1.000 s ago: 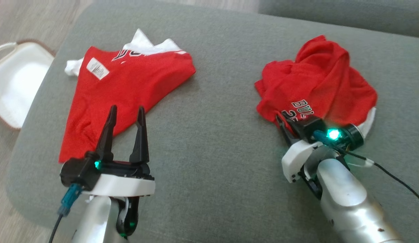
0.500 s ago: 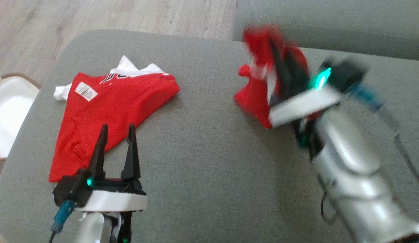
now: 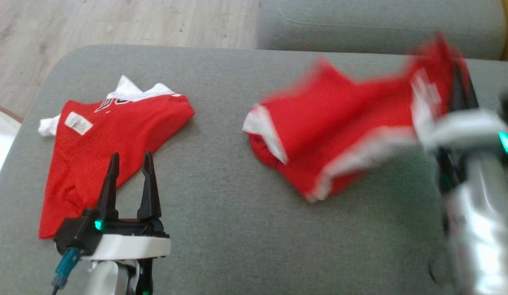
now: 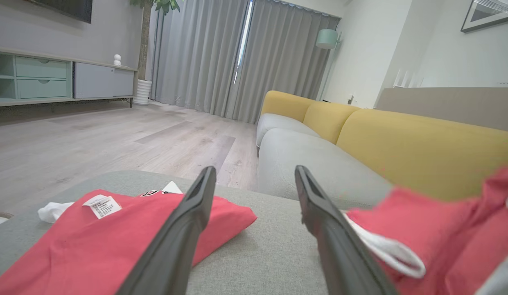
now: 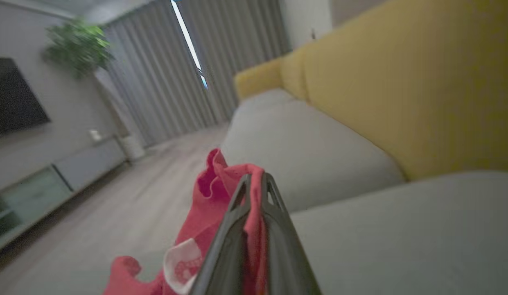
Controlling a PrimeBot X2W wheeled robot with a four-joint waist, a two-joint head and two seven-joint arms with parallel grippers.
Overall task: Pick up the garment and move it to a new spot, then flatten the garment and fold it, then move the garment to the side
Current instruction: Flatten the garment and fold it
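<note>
The garment (image 3: 331, 135) is a red jersey with white trim, blurred by motion, stretched out above the right half of the grey cushion (image 3: 221, 237). My right gripper (image 3: 458, 82) is shut on its far right end, and red cloth (image 5: 221, 196) is pinched between the fingers (image 5: 256, 180) in the right wrist view. The garment's free end (image 4: 434, 229) hangs at the right of the left wrist view. My left gripper (image 3: 129, 157) stands open at the lower left with nothing between its fingers (image 4: 254, 172).
A second red jersey (image 3: 110, 135) with a white label lies folded on the cushion's left, just beyond my left fingertips. A white basket (image 3: 0, 139) sits on the wood floor at the left edge. A grey sofa seat (image 3: 360, 20) with a yellow back (image 4: 421, 143) lies behind.
My right gripper has lifted the crumpled garment off the cushion and swung it up and to the right, so the cloth now stretches out. The camera has shifted. My left gripper stays open.
</note>
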